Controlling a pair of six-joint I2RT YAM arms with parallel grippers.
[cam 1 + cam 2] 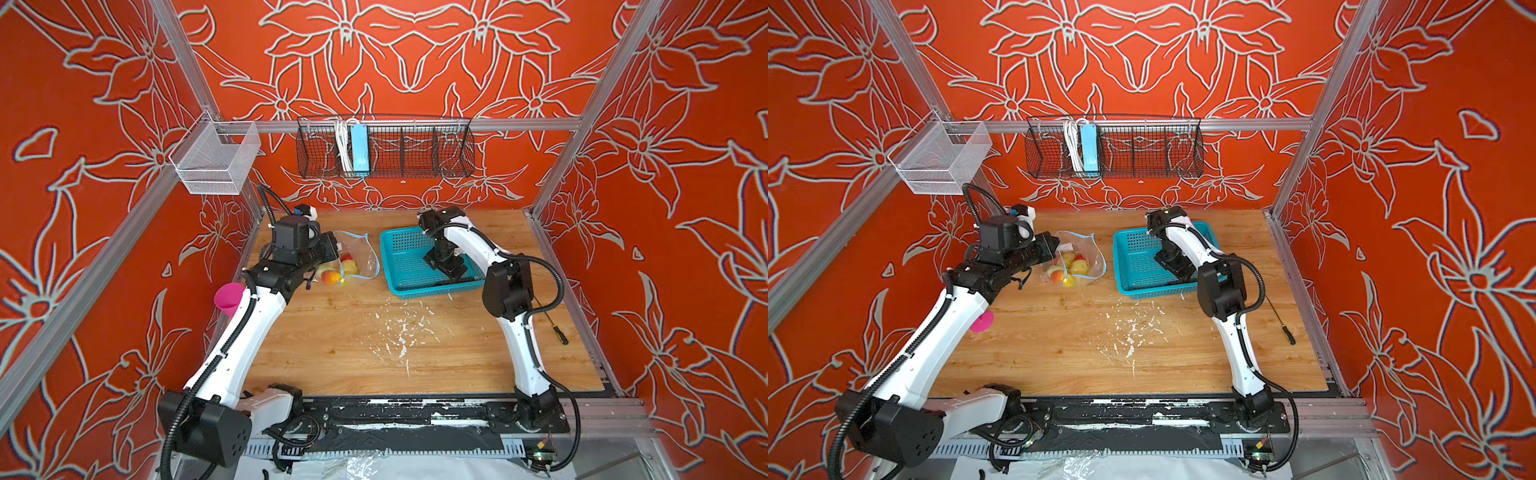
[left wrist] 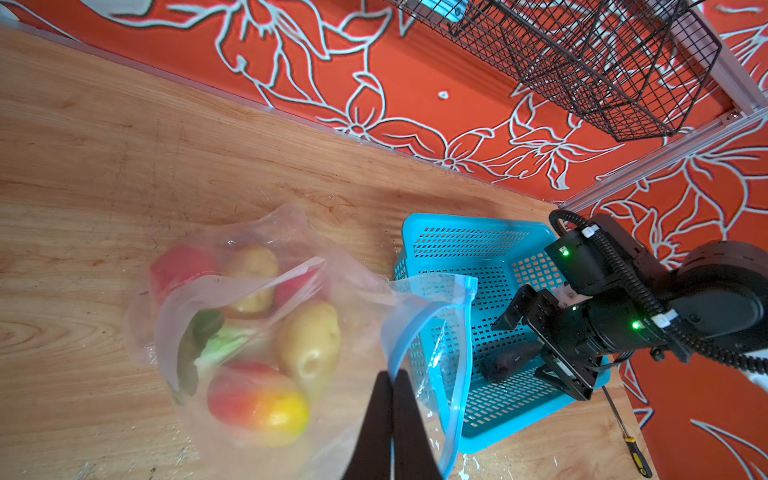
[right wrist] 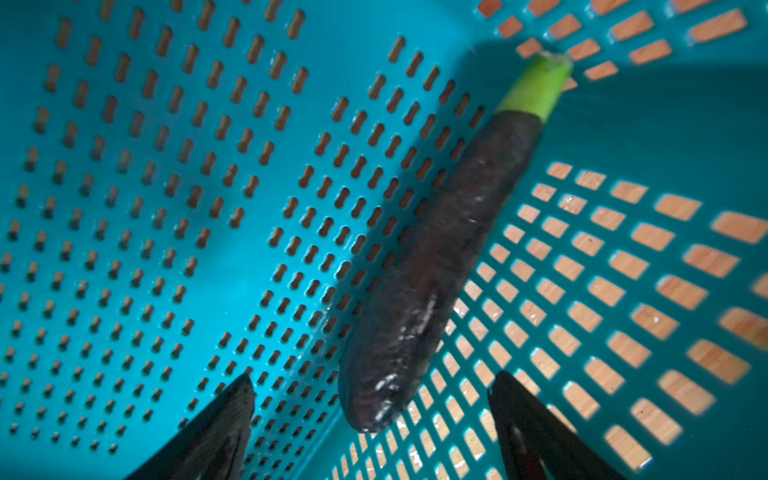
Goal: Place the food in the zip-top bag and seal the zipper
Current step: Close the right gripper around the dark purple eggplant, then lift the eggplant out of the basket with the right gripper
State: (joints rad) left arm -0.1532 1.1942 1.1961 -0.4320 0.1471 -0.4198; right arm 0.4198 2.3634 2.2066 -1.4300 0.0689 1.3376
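Note:
The clear zip-top bag [image 1: 358, 254] [image 1: 1084, 249] [image 2: 249, 291] lies at the back left of the table with its mouth gaping. Inside it I see food: a red-yellow mango [image 2: 259, 405], two yellow-tan potatoes [image 2: 309, 345], red pieces and a green leafy piece [image 2: 208, 345]. My left gripper [image 2: 390, 380] [image 1: 337, 250] is shut on the bag's rim at the light-blue zipper [image 2: 459, 357]. My right gripper [image 3: 374, 378] [image 1: 453, 270] stands open inside the teal basket [image 1: 399, 249] [image 3: 166, 166]. The blunt end of a dark purple vegetable with a green stem [image 3: 436, 257] [image 2: 513, 359] lies between its fingers, untouched.
A pink cup [image 1: 229, 297] sits by the left arm at the table's left edge. A screwdriver [image 1: 557, 330] lies near the right edge. A black wire basket [image 1: 415, 153] and a white mesh bin [image 1: 216, 162] hang on the frame. White flecks [image 1: 399, 332] mark the table's middle.

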